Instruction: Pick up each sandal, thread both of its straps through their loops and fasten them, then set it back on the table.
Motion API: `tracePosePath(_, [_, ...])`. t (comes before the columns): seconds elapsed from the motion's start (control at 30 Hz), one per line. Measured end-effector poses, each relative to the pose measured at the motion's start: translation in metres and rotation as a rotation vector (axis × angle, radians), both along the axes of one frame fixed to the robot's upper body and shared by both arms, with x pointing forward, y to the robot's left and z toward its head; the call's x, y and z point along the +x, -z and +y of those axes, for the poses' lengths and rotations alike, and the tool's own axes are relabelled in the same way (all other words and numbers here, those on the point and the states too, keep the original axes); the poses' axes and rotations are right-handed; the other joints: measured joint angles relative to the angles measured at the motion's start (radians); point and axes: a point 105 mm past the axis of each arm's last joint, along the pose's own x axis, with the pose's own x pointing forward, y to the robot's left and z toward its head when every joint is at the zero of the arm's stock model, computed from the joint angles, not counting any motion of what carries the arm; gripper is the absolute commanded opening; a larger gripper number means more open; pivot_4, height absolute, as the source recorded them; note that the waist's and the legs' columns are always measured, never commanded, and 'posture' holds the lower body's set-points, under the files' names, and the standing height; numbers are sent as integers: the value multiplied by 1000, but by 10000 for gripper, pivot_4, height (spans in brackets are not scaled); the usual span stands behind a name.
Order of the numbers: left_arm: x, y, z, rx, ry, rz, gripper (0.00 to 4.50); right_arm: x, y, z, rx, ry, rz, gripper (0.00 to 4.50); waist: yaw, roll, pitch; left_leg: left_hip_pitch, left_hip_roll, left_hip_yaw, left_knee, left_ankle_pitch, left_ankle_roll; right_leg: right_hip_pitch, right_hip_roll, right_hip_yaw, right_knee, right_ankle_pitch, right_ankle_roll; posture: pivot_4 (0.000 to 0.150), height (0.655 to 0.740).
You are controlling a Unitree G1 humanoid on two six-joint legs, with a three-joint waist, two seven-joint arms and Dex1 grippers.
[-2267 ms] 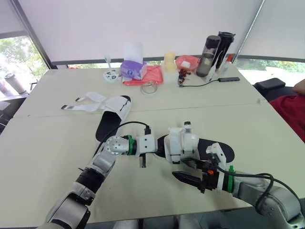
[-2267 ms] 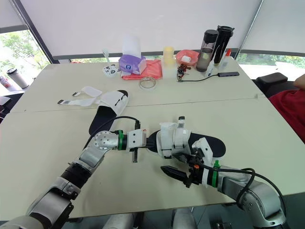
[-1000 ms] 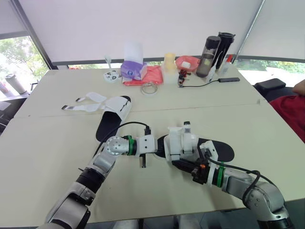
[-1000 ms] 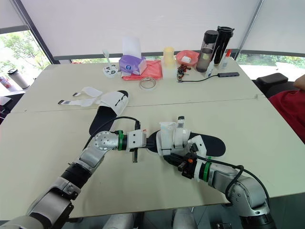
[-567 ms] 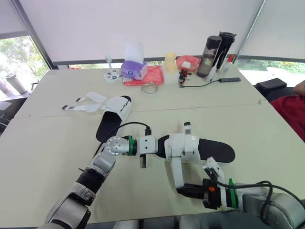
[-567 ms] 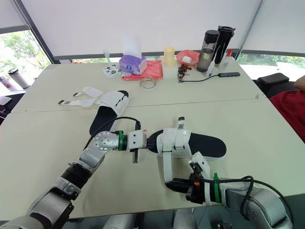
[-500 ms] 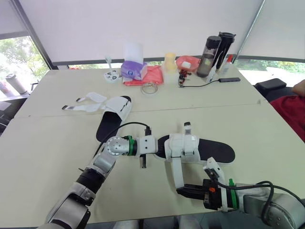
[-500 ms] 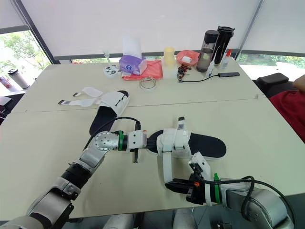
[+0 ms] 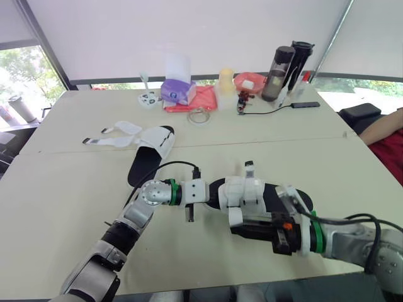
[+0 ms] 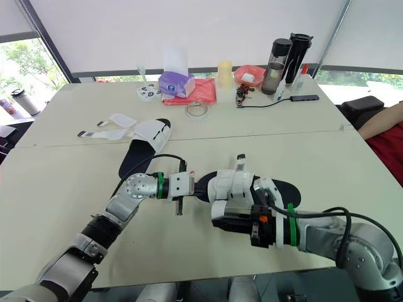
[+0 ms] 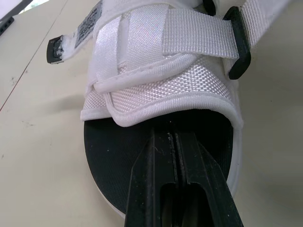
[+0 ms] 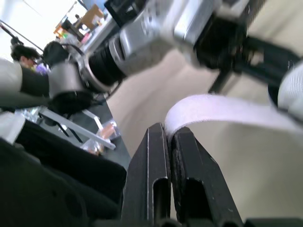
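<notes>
ROBOT AT THE STRAP: On a beige table (image 9: 56,207), both grippers are at the near sandal (image 9: 247,189), a black-soled shoe with a white woven upper that lies flat on the tabletop. At the sandal's toe end, the left gripper (image 9: 213,194) has its two black fingers (image 11: 156,161) pressed together. Their tips rest on the black footbed, tucked under the edge of the upper; whether they pinch anything cannot be told. Just in front of the sandal, on the robot's side, the right gripper (image 9: 242,228) is clamped on the end of a white strap (image 12: 222,111), which curves from the upper down to its fingertips. A black buckle loop (image 11: 235,47) on the side of the upper holds a length of white webbing. The second sandal (image 9: 151,145) lies well beyond the near sandal's toe, to the robot's left, its two straps (image 9: 108,135) spread loose on the table. Far behind the near sandal, along the table's back edge, stand a purple tissue box (image 9: 177,92) and two dark bottles (image 9: 278,65). A person's arm (image 9: 383,128) shows beyond the sandal's heel, past the table's right corner.
</notes>
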Motion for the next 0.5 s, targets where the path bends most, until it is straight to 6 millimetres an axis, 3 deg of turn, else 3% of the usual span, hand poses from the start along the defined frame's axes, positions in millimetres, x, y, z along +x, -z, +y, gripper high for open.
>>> tracePosePath(0.2, [1,0,0,-1,-3,1,0,24,-10,9,103,54,36,682,-2,0,0,-2,-1,0,2,1,1,-1,0,0,1,1,0,1500,7400])
tracePosePath(0.47, [1,2,1,-10,-22,6,0,52,-2,14,232,182,126,682,-4,1,0,2,0,0,2,1,1,1,1,0,3,1,0,1500,7400])
tracePosePath(0.5, [2,2,1,-11,-25,7,0,54,-1,14,235,195,129,3455,-4,1,0,2,0,0,2,1,1,2,1,0,3,1,-1,1500,7400])
